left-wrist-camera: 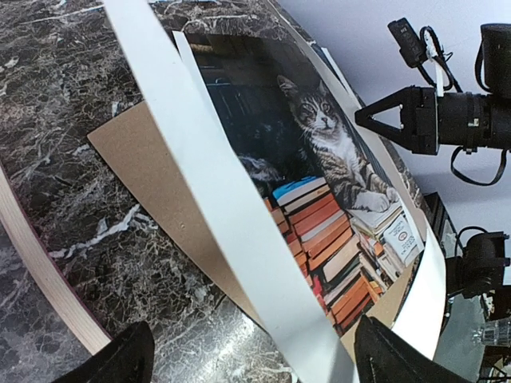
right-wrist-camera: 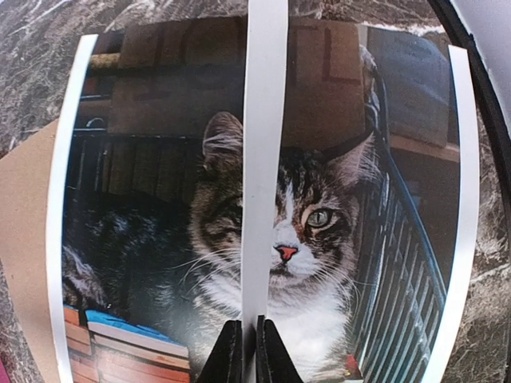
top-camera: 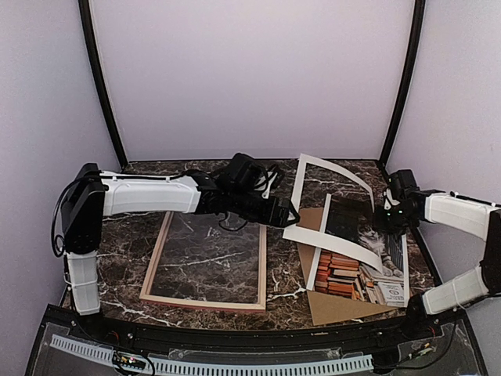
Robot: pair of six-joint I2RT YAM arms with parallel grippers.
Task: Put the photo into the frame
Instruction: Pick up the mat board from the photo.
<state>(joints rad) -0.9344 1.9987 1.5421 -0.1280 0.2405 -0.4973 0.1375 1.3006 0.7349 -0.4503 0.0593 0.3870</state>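
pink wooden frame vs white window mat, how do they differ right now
The pink wooden picture frame lies flat on the marble table; the white window mat is lifted and bowed. The frame surrounds bare marble; the mat hangs over the cat photo. Both are open rectangles.

only a few large, faint letters can be read, on the brown box behind the cat. in the photo (left-wrist-camera: 319, 128), a small white book cover (left-wrist-camera: 399, 233) at about four o'clock carries print too small to make out.
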